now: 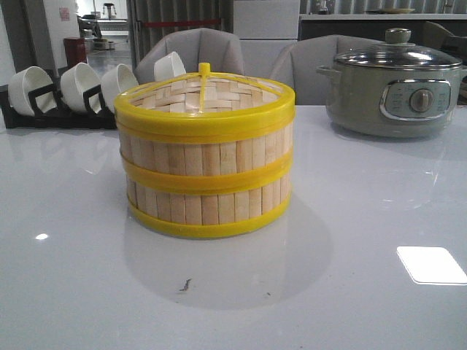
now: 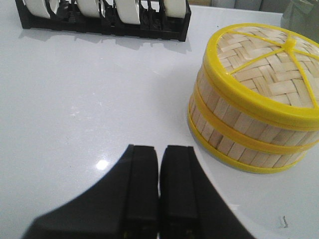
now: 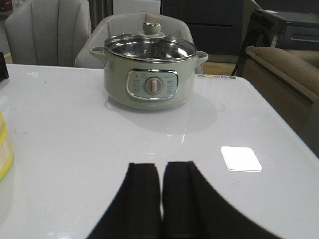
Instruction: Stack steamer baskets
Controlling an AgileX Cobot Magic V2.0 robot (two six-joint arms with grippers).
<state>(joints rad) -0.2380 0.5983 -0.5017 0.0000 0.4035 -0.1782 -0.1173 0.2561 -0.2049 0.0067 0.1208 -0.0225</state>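
Two steamer baskets (image 1: 206, 182) with pale bamboo-slat walls and yellow rim bands stand stacked at the table's middle, with the woven yellow-rimmed lid (image 1: 204, 98) on top. The stack also shows in the left wrist view (image 2: 249, 104), and its edge in the right wrist view (image 3: 4, 147). My left gripper (image 2: 159, 149) is shut and empty, above the table apart from the stack. My right gripper (image 3: 160, 167) is shut and empty, above bare table, facing the pot. Neither gripper shows in the front view.
A grey-green electric pot with a glass lid (image 1: 392, 91) stands at the back right, also in the right wrist view (image 3: 149, 72). A black rack of white bowls (image 1: 69, 91) stands at the back left, also in the left wrist view (image 2: 104, 20). Grey chairs stand behind the white table (image 1: 365, 306).
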